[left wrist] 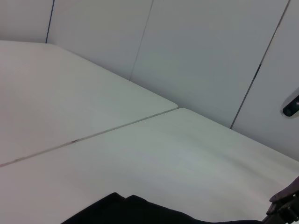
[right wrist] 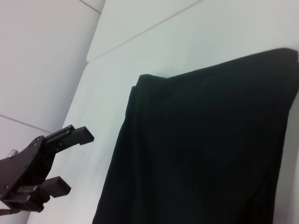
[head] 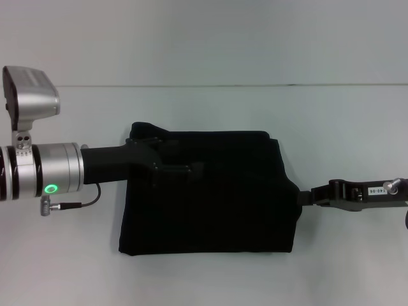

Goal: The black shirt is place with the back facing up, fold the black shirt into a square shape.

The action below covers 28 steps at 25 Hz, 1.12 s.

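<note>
The black shirt [head: 217, 204] lies folded into a rough rectangle in the middle of the white table [head: 210, 280], plain side up. My left gripper [head: 188, 169] reaches in from the left and sits over the shirt's far left part, black against black. At the middle of the shirt's right edge is my right gripper [head: 305, 197], low to the table. The right wrist view shows the right gripper [right wrist: 67, 161] open, nothing between its fingers [right wrist: 77, 135], just off the edge of the shirt [right wrist: 201, 149]. A small bit of shirt [left wrist: 131, 212] shows in the left wrist view.
Bare white tabletop [left wrist: 140, 154] surrounds the shirt, with a seam [left wrist: 93, 135] running across it. A pale panelled wall [left wrist: 210, 56] stands behind the table's far edge. A thin cable [head: 80, 204] hangs from my left wrist.
</note>
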Each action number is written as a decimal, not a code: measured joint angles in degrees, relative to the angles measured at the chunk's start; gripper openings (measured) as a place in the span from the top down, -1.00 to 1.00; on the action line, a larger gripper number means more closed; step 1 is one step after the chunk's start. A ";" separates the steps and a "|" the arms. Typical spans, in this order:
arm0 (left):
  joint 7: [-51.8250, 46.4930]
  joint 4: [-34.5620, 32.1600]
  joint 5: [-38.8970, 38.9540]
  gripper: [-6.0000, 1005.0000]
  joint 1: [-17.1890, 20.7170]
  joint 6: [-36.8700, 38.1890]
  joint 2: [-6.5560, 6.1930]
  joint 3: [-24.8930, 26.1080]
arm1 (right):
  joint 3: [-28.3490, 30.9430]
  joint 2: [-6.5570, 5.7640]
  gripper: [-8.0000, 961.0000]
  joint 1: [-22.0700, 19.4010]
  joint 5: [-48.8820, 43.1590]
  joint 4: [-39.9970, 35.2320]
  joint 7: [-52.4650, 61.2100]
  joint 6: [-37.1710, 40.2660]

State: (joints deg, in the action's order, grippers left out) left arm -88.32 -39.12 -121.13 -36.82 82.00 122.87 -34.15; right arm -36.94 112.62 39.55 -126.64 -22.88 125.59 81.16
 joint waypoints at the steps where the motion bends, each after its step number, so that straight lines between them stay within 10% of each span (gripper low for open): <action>1: 0.00 0.05 0.01 -0.77 0.00 -0.14 0.01 -0.04 | 0.02 0.00 0.98 -0.12 0.00 -0.12 0.00 0.01; 17: -0.23 0.74 0.02 -0.77 -0.76 -1.21 0.00 0.05 | -0.48 -0.20 0.97 -0.54 -0.43 -0.17 0.03 -1.77; 28: -0.59 0.65 0.70 -0.77 -1.78 -3.86 -0.54 0.07 | 5.52 -0.05 0.55 -4.82 3.86 -6.65 -9.58 -0.96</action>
State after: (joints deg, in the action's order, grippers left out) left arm -88.91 -38.47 -120.43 -38.60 78.15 122.33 -34.08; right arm -31.42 112.57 34.73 -122.78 -29.54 116.01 80.19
